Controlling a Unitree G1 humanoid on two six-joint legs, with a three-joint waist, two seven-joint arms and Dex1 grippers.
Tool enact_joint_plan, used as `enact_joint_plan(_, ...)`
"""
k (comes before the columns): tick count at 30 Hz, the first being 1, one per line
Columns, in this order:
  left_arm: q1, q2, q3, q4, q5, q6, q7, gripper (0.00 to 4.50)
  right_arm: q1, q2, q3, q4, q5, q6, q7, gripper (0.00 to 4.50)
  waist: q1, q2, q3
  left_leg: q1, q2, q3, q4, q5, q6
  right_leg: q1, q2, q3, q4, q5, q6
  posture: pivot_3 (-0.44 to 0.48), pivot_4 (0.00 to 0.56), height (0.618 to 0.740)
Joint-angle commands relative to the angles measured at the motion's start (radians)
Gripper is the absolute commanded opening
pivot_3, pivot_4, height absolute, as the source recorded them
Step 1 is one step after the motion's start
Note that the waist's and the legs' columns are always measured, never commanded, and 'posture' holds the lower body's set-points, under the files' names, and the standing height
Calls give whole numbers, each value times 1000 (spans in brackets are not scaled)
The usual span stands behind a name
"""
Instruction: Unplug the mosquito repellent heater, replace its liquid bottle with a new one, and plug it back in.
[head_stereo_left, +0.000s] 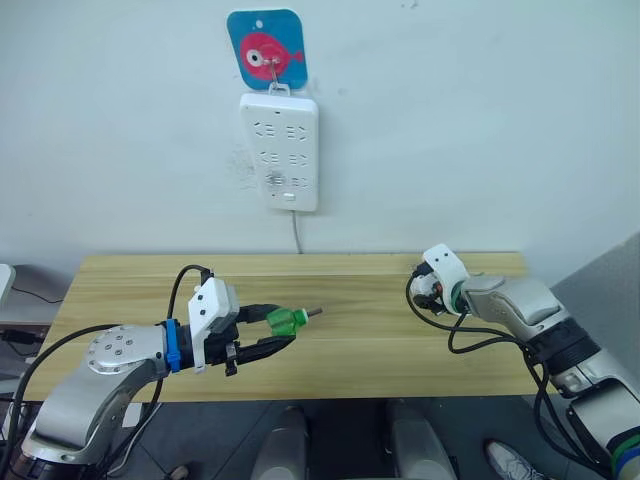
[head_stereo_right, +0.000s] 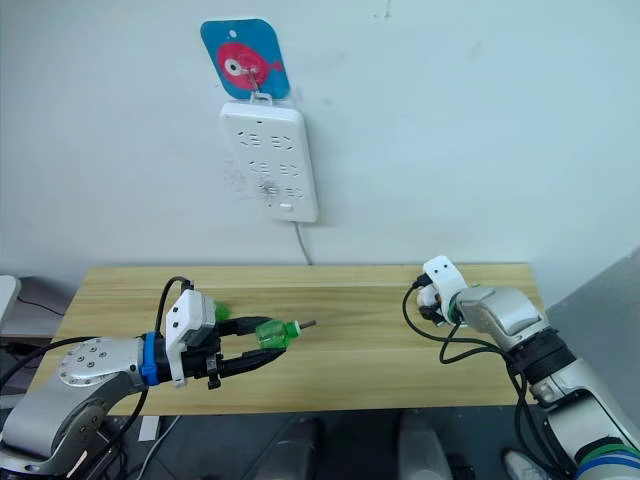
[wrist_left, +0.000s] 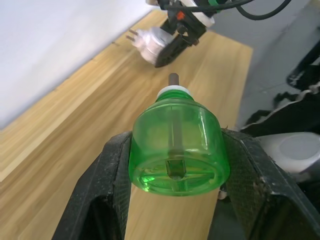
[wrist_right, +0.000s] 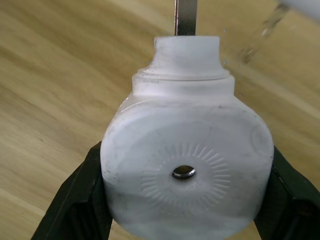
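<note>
My left gripper (head_stereo_left: 283, 330) is shut on a green translucent liquid bottle (head_stereo_left: 287, 321), held sideways above the table's front half. Its dark wick points right, toward the other arm. In the left wrist view the bottle's base (wrist_left: 175, 150) sits squeezed between both black fingers (wrist_left: 100, 195). Over the table's right side my right gripper (head_stereo_left: 427, 291) is shut on the mosquito repellent heater (wrist_right: 187, 150), a white rounded unit. The left wrist view shows the heater (wrist_left: 149, 43) with its two metal prongs pointing away from the gripper. A gap of bare table separates bottle and heater.
A white multi-socket power strip (head_stereo_left: 280, 150) hangs on the wall under a blue fish plaque (head_stereo_left: 266, 48), its cord dropping behind the wooden table (head_stereo_left: 350, 345). A small green item (head_stereo_right: 221, 313) lies behind my left wrist, partly hidden.
</note>
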Motion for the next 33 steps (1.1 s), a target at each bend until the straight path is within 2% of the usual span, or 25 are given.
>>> enact_joint_plan(1, 10, -8, -2, -19, 17, -31, -19, 2237, -5, 7, -39, 3, -61, 22, 52, 3034, -2, 0, 0, 0, 0, 0, 0, 0, 0, 0, 0, 0, 0, 0, 0, 43, 223, 740)
enact_joint_plan(4, 9, -13, -14, -22, 35, -40, -24, 2237, 0, 24, -62, 4, -92, 43, 76, 3034, -4, 0, 0, 1, 1, 0, 0, 0, 0, 0, 0, -1, 1, 0, 0, 40, 224, 740)
enact_joint_plan(6, -1, -26, -19, -24, 35, -33, -18, 2237, 5, 31, -76, -3, -113, 54, 85, 3764, -5, 0, 0, 1, 1, 0, 0, 0, 0, 0, 0, -1, 2, 0, 0, 35, 223, 740)
enact_joint_plan(9, -21, -36, -27, -13, 45, -32, -18, 2237, 19, 23, -88, -56, -145, 64, 104, 4500, -5, 0, 0, 1, 1, 0, 1, 0, 0, 0, 0, -1, 2, 0, 0, 24, 222, 740)
enact_joint_plan(15, -31, -54, -24, 3, 47, -42, -25, 2237, 131, -35, -219, -318, -132, 177, 105, 4500, -4, 1, 0, 1, 0, -1, 1, 0, 0, 0, 0, -1, 2, 0, 0, 7, 220, 740)
enact_joint_plan(18, -21, -86, -20, 4, 49, -55, -6, 2237, 201, -68, -338, -546, -96, 228, 114, 4500, -5, 1, 0, 0, 0, 0, 1, 0, 0, 0, 0, -1, 2, 0, 0, -3, 222, 740)
enact_joint_plan(20, -17, -134, -15, -1, 52, -67, 38, 2237, 241, 4, -473, -722, -1, 306, 124, 4500, -7, 1, 0, 0, 1, -1, 1, 0, 0, 0, 0, -1, 2, 0, 0, -15, 223, 740)
enact_joint_plan(23, -22, -211, -20, -12, 55, -81, 104, 2237, 301, 71, -555, -893, 70, 297, 135, 4500, -9, 1, -1, 2, 2, -1, 1, 0, 0, 1, 1, -1, 3, 0, 0, -34, 221, 740)
enact_joint_plan(24, -40, -269, -25, -14, 52, -83, 158, 2237, 318, 199, -630, -924, 164, 280, 114, 4500, -9, 0, -1, 2, 2, -1, 1, 0, 0, 2, 1, -2, 3, 0, 0, -48, 219, 740)
enact_joint_plan(26, -72, -357, -33, -15, 74, -114, 242, 2237, 319, 415, -773, -926, 378, 347, 78, 4500, -9, 0, -2, 3, 2, -1, 2, 0, 0, 2, 1, -2, 3, 1, 1, -54, 215, 740)
enact_joint_plan(27, -83, -390, -39, -16, 93, -137, 268, 2237, 314, 486, -810, -923, 438, 385, 57, 4500, -9, 0, -2, 3, 2, -1, 3, 0, 0, 3, 1, -2, 3, 1, 1, -58, 213, 740)
enact_joint_plan(31, -94, -444, -74, -30, 137, -176, 302, 2237, 292, 628, -842, -898, 563, 459, -59, 4500, -11, 2, -4, 3, 1, 0, 4, 0, 0, 3, 1, 0, 3, 4, 0, -62, 212, 740)
enact_joint_plan(33, -97, -465, -99, -43, 145, -177, 320, 2237, 277, 691, -818, -872, 596, 467, -108, 4500, -12, 3, -5, 3, 1, 0, 3, 0, 0, 3, 1, 0, 3, 4, 0, -62, 207, 740)
